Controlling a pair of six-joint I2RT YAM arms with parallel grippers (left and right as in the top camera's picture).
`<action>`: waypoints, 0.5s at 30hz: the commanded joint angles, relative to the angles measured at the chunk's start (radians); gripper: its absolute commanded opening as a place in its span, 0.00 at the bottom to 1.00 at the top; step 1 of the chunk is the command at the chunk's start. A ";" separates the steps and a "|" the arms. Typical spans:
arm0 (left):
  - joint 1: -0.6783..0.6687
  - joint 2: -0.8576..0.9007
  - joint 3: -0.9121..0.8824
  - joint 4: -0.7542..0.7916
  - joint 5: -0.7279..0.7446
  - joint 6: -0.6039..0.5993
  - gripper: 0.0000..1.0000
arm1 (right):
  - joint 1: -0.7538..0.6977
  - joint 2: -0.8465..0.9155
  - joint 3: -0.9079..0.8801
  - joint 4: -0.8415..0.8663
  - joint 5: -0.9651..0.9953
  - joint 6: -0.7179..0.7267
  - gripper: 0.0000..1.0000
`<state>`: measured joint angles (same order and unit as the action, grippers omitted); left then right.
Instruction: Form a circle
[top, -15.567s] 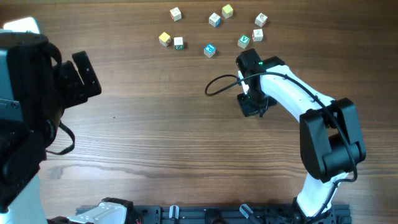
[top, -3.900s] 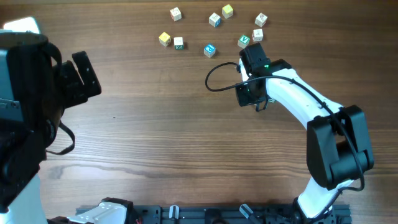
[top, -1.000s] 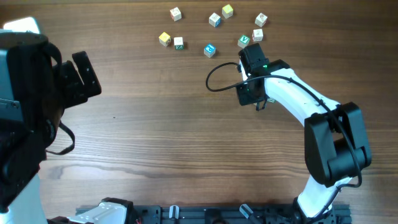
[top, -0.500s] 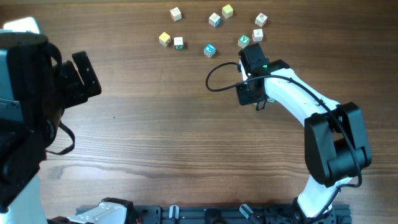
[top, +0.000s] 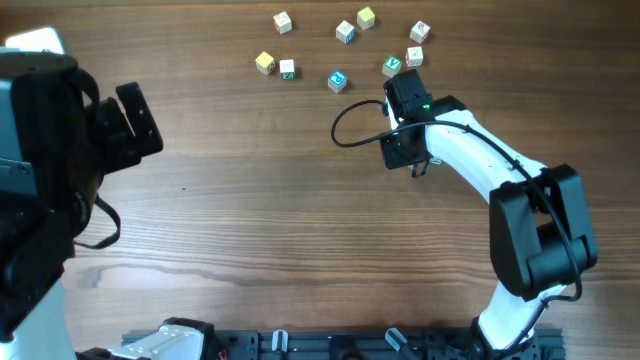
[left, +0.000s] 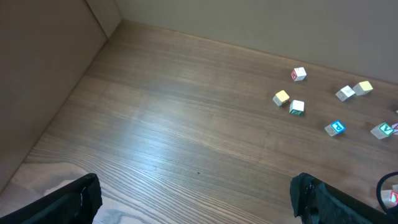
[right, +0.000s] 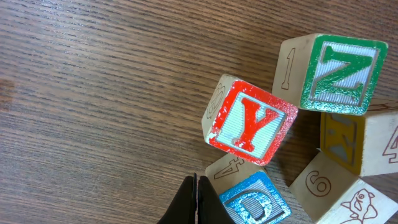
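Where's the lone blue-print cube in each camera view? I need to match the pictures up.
Overhead: the lone blue-print cube sits top centre, apart from its neighbours.
Left wrist: it is at the right, about mid-height.
Right wrist: not in it; the crowded blue-print cube there, packed among others, is a different one.
Shared landmark, in overhead and left wrist only: the yellow cube, off to its left.

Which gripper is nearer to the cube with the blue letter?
Right. The right gripper, shut, sits a short way from the blue-lettered cube; the left gripper, open, is far across the table from it.
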<state>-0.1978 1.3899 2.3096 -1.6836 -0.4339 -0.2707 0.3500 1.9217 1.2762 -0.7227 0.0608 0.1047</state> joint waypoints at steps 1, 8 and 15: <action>0.005 0.000 0.000 0.000 -0.013 0.002 1.00 | 0.000 0.019 0.006 0.004 -0.047 -0.022 0.05; 0.005 0.000 0.000 0.000 -0.013 0.002 1.00 | 0.000 0.019 0.006 -0.055 -0.069 -0.074 0.04; 0.005 0.000 0.000 0.000 -0.013 0.002 1.00 | 0.001 0.019 0.006 -0.087 -0.028 -0.077 0.05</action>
<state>-0.1978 1.3899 2.3093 -1.6840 -0.4339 -0.2707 0.3500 1.9217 1.2762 -0.8047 0.0120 0.0425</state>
